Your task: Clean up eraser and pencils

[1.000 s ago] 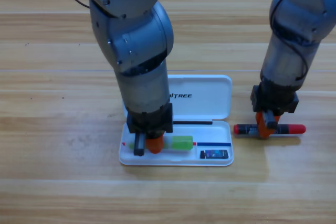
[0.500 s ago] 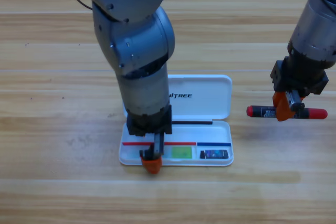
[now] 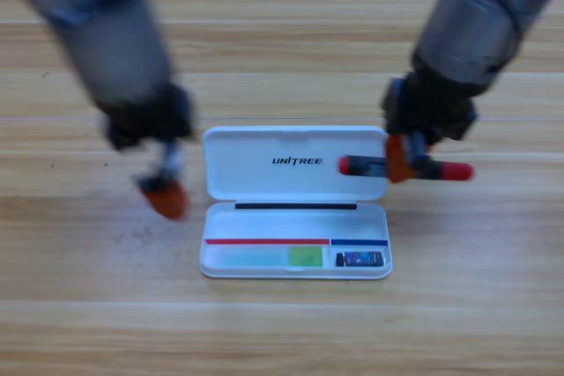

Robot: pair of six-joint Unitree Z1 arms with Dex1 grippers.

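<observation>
A: Where do we stand, taking the case (image 3: 295,202) as our landmark?

B: The eraser (image 3: 359,259) lies in the small pocket at the right end of the case's lower half. The pale pencil (image 3: 269,257) with its green end lies in the long pocket just left of it. The red pencil (image 3: 405,167) is the one left out. We hold it in the right gripper (image 3: 398,158), over the upper right corner of the case's lid.

A: How do the jaws sit on it?

B: Closed across the barrel near its middle, with a red end sticking out on each side. The left gripper (image 3: 164,195) hangs off the case's left side, well apart from it, carrying nothing that we can see. Its jaws are blurred, so we cannot tell how wide they stand.

A: So what does the next move turn on?

B: The pencil's long axis. It runs left to right, parallel to the case's long side, so we judge no turning is needed. The open slot lies below and to the left of the pencil, along the case's hinge. The right arm is the nearer one and already has the pencil.

A: Any risk?

B: The long pocket beside the slot already holds the pale pencil, so we may find the fit tight.
</observation>
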